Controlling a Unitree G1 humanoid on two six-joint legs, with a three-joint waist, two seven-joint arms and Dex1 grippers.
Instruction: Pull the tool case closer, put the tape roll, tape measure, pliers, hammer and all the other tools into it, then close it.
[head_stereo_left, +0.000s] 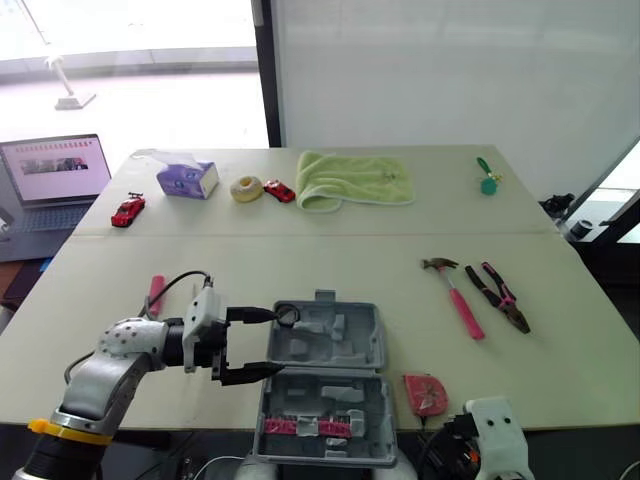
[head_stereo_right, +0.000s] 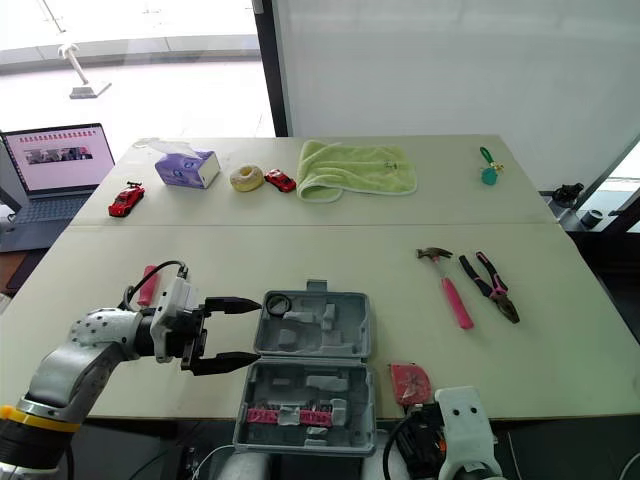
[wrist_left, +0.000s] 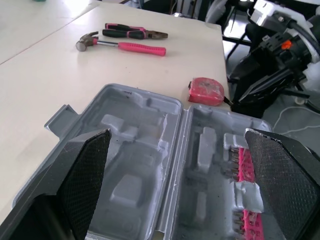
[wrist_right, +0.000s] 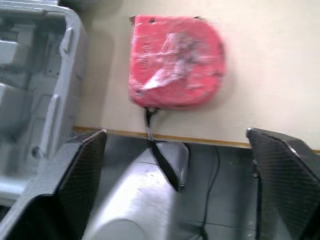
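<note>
The grey plastic tool case lies open and flat at the near edge of the pale tabletop, right in front of the robot. Both halves face up, and a row of pink bits sits in the near half. A small black ring sits in the far left corner of the case. The left gripper is at the left side of the case, and its jaws are wide open with nothing in them. One black finger is near the ring and the other is by the middle of the case's left edge. The red tape measure lies on the tabletop just to the right of the case. The right gripper hangs just off the near edge of the tabletop, close to the tape measure, and its jaws are wide open and empty too. Farther to the right lie the hammer with the pink handle and the pliers with black and pink handles, side by side. A tool with a pink handle lies to the left, beyond the left arm. At the far side are a cream doughnut-shaped thing, a purple tissue box, two red toy cars, a folded green towel and a small green thing.
</note>
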